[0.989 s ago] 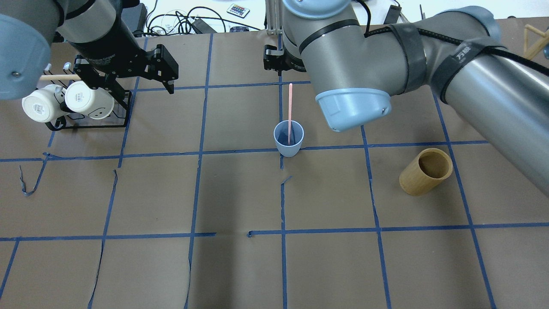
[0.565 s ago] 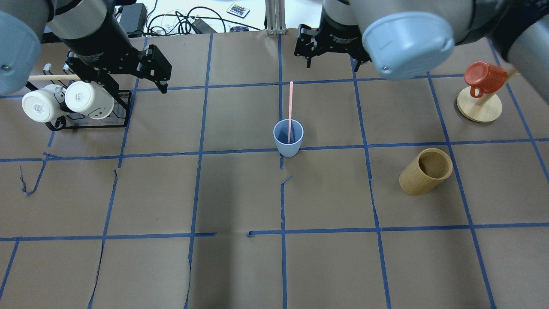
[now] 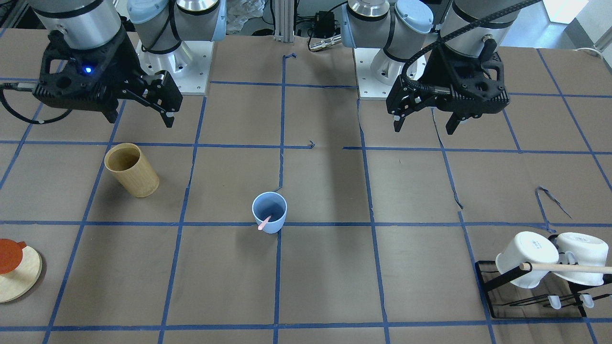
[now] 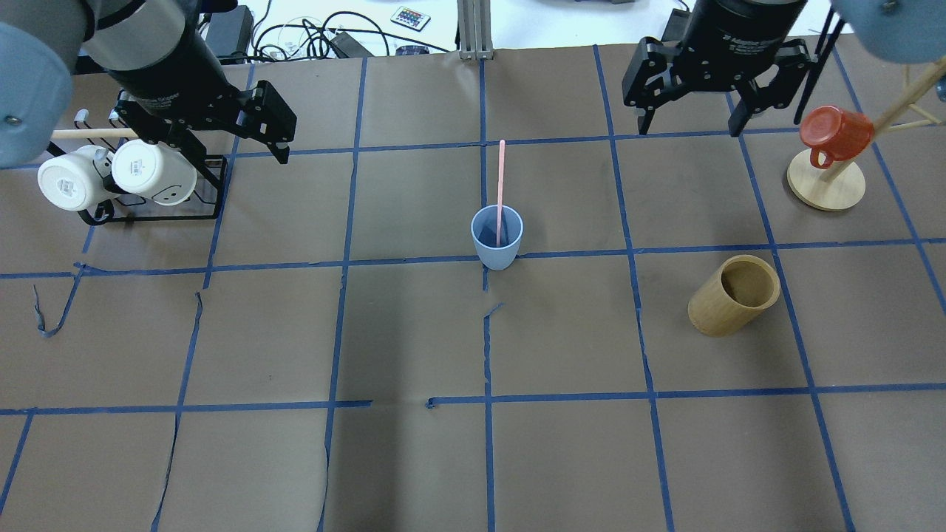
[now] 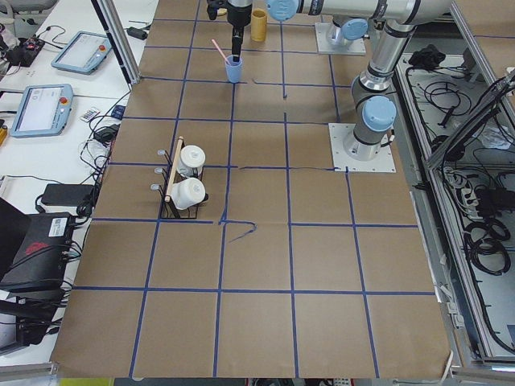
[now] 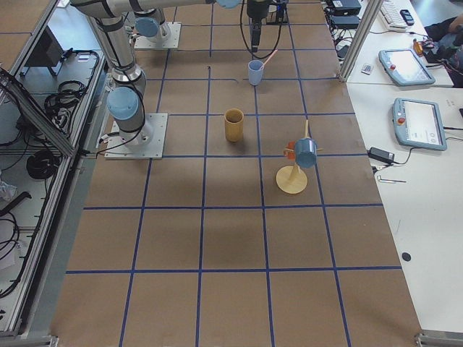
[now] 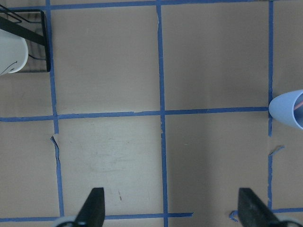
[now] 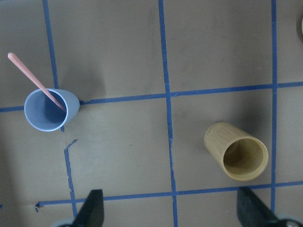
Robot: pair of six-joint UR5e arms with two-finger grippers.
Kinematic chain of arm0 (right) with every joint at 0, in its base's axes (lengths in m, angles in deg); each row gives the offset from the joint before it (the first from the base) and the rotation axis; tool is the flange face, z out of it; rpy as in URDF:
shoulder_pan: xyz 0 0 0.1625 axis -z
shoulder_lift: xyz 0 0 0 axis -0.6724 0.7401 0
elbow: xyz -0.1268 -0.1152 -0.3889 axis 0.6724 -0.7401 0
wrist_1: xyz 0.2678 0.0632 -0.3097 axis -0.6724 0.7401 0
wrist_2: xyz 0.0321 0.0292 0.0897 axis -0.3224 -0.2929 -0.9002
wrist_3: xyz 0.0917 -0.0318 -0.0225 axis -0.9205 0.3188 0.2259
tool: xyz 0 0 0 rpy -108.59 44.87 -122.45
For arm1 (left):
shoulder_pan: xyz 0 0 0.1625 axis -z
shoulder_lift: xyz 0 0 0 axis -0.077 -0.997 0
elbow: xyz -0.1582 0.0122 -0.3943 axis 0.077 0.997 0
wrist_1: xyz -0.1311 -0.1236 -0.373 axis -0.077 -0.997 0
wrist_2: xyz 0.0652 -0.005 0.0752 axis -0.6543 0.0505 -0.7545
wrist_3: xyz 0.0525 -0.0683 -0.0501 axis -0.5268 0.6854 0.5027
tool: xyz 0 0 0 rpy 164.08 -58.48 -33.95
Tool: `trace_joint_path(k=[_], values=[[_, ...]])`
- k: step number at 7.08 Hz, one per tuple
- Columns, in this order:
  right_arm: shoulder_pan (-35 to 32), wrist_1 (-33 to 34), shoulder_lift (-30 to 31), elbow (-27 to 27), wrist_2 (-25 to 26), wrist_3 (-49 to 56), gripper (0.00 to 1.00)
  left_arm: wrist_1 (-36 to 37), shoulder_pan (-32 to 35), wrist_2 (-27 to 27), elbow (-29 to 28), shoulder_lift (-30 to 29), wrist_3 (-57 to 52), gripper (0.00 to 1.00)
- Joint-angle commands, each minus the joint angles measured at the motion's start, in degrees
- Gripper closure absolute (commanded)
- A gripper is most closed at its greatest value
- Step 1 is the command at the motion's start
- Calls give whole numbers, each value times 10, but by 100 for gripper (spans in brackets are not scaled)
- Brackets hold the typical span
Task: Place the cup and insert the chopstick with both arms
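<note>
Cup (image 4: pixel 494 255) stands upright near the middle of the table (image 4: pixel 414 332), on a crossing of blue tape lines (image 4: pixel 414 259), with the chopstick (image 4: pixel 500 185) in it; overhead, the pink stick shows at full length, rising well past the rim and leaning away from the robot; the front-facing camera foreshortens it to a short pink stub over the rim; the right wrist camera shows its lower end inside the cup and its shaft resting on the rim, with the bamboo cup (image 8: pixel 236 152) apart on the same paper; the left wrist camera catches only the cup's edge at its margin. Left gripper (image 3: pixel 424 126) hangs above the table with its fingers spread wide and nothing between them; right gripper (image 4: pixel 689 127) is likewise spread wide and empty; both are well apart from the cup. White lettering on the gripper bodies is too small to read.
</note>
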Motion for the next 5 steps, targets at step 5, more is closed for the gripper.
trace_joint_path(k=[5], values=[[6, -5, 27, 62, 3, 47, 0, 0, 1, 4, 4, 2, 3, 0]])
